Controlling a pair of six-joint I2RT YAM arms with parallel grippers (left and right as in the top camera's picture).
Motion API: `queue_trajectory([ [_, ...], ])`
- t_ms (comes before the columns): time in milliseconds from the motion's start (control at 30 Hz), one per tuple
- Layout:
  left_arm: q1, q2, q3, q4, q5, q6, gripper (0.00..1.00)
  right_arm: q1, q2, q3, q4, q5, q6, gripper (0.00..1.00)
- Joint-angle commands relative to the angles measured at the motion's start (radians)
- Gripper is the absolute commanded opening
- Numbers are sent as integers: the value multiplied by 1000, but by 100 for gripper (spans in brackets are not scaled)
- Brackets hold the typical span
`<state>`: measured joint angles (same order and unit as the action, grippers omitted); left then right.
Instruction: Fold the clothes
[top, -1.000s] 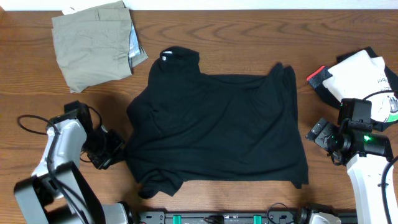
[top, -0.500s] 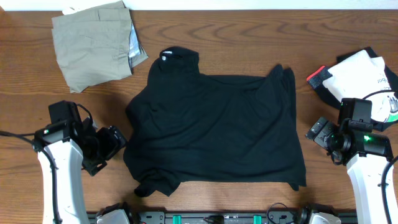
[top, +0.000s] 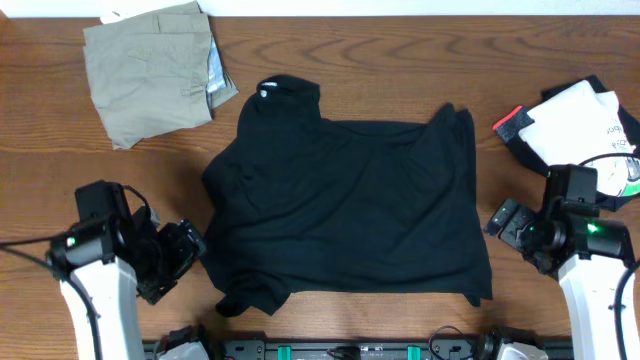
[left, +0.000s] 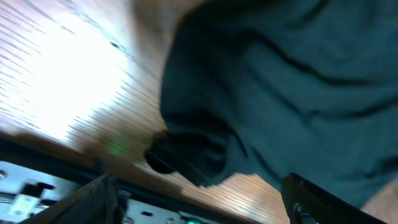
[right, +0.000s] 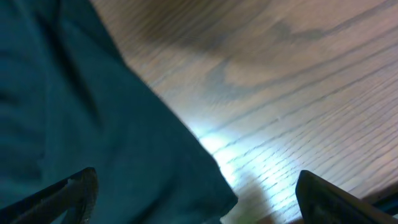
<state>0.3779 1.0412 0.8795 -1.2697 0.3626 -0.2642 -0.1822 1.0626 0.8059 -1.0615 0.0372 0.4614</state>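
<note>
A black short-sleeved T-shirt (top: 345, 205) lies spread across the middle of the wooden table (top: 400, 60), collar toward the far edge. Its near-left sleeve (top: 240, 295) is bunched. My left gripper (top: 186, 250) sits at the shirt's left edge, open and holding nothing. In the left wrist view the gripper (left: 199, 208) has wood between its fingers, with the crumpled sleeve (left: 186, 155) just ahead. My right gripper (top: 506, 220) is open just off the shirt's right edge. In the right wrist view the gripper (right: 199, 205) stands over the shirt's corner (right: 81, 124).
A folded khaki piece (top: 150, 65) lies at the far left corner. At the far right, a white printed top (top: 580, 120) rests on a black garment with red-white trim (top: 510, 125). A black rail (top: 350, 350) runs along the table's near edge.
My left gripper has opened at the shirt's left edge and shifted slightly toward the near side. The right gripper moved a little toward the shirt.
</note>
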Motion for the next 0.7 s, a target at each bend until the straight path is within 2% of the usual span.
queue_trajectory([
  [0,2,-61,21,-28,100,9,84,-13,-24,17,-27,-97,-44,99],
  [300,2,-144,21,-155,124,20,81,-13,-25,17,-90,-205,-43,99],
  [500,2,-144,21,-207,100,42,73,-13,-25,17,-63,-221,-28,99],
  [667,2,-143,21,-206,47,-22,74,-13,-24,17,-56,-225,-28,99],
])
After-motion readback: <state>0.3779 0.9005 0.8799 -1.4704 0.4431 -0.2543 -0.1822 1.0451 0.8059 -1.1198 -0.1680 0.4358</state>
